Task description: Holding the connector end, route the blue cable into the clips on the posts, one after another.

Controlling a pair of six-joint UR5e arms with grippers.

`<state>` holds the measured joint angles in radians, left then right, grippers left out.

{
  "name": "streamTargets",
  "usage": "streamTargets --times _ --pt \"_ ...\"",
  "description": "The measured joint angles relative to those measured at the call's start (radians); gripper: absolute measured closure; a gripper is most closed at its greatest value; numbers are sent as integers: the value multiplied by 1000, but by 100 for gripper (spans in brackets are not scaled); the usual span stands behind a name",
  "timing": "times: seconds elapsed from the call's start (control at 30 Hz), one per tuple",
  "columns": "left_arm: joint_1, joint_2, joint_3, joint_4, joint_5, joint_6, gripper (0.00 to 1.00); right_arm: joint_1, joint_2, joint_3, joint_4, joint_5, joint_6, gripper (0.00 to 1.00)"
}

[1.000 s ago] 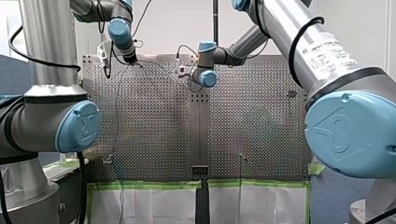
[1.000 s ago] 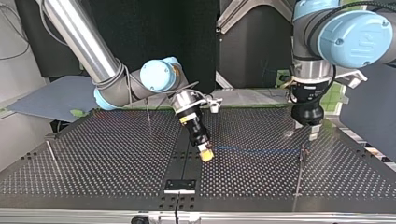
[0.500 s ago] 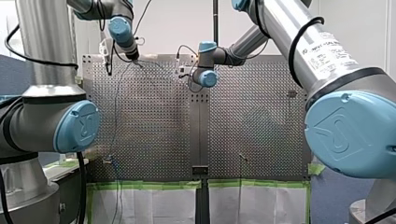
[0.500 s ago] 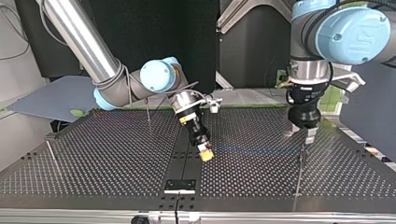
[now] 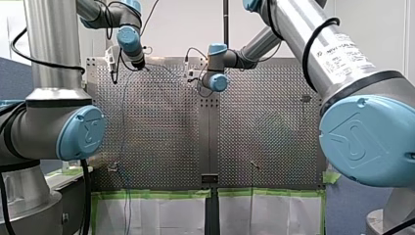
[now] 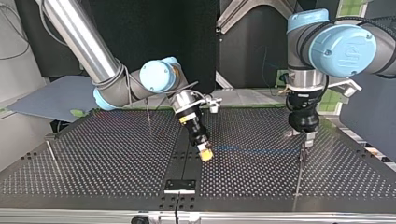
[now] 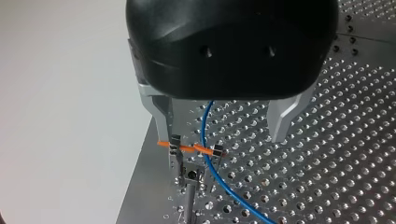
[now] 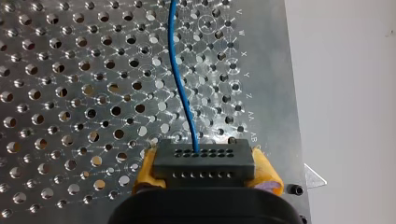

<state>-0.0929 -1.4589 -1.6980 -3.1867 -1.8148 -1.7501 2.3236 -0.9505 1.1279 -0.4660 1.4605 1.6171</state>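
Surface [image 6: 116, 154]: perforated metal, no change.
Left arm [image 6: 343, 44]: slid toward 9 o'clock in top view over last second. Wrist now above near post [image 7: 189, 205], at 4 o'clock of surface.
Right arm [image 6: 159, 77]: unmoved at centre.
Left fingers [image 7: 280, 119]: spread, straddling cable [image 7: 208, 158] over clip [image 7: 187, 149].
Right fingers [image 8: 266, 172]: pinching connector [image 8: 203, 161], cable running ahead.
Judgement: lining up first clip. Whether cable is seated, cannot tell.
Second post [image 6: 148, 112] at 10 o'clock and third post [image 6: 51, 153] at 9 o'clock: well apart, with right arm between them and near post.
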Motion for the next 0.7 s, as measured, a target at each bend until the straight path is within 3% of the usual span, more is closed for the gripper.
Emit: streamTargets --times 0.7 --pt "11 0 0 33 -28 30 0 -2 2 0 0 0 2 100"
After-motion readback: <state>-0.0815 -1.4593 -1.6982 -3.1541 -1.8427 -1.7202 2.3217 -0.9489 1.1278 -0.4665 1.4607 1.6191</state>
